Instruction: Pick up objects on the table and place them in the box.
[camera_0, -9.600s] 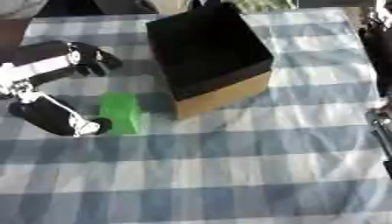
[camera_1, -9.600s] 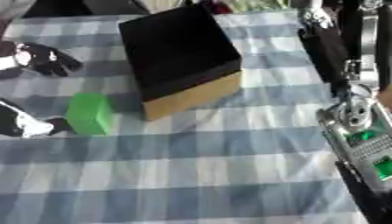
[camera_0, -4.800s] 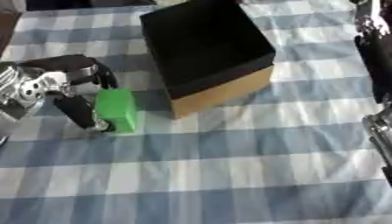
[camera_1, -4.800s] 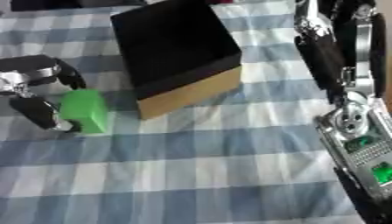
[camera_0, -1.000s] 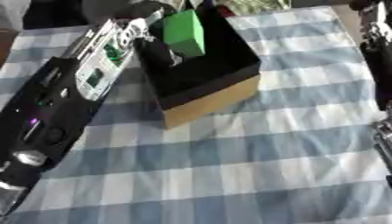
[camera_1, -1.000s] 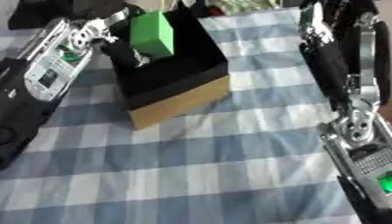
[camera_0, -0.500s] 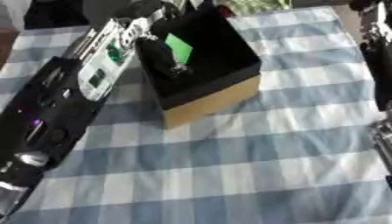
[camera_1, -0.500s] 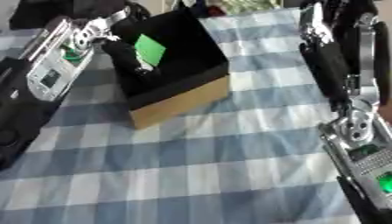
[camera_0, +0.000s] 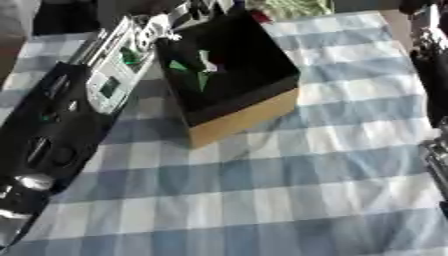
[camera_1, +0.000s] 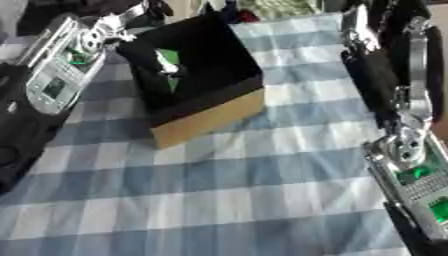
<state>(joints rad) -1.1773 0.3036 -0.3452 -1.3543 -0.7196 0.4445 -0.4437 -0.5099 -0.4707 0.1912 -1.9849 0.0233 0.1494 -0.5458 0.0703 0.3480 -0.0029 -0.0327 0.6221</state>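
Box sits in the upper middle of the frame on the surface, which carries a blue-and-white checked cloth. Box is open at the top, black inside, tan cardboard on the side walls that show, and stands askew to the checks.

Green block lies inside the box, toward its upper left part, seen against the black interior. Its outline is blurred; cannot tell how it is tilted or whether it rests flat on the bottom.

Left arm comes in from the lower left edge and runs diagonally up to the box's upper left rim; black casing with a silver-white section showing small green lights. Left robot hand reaches over that rim into the box, just beside or touching the green block. Too blurred to make out: cannot tell whether it is open, curled, or has hold of the block.

Right arm fills the right edge of the right eye view, well apart from the box. Right robot hand shows at the upper right of that view.
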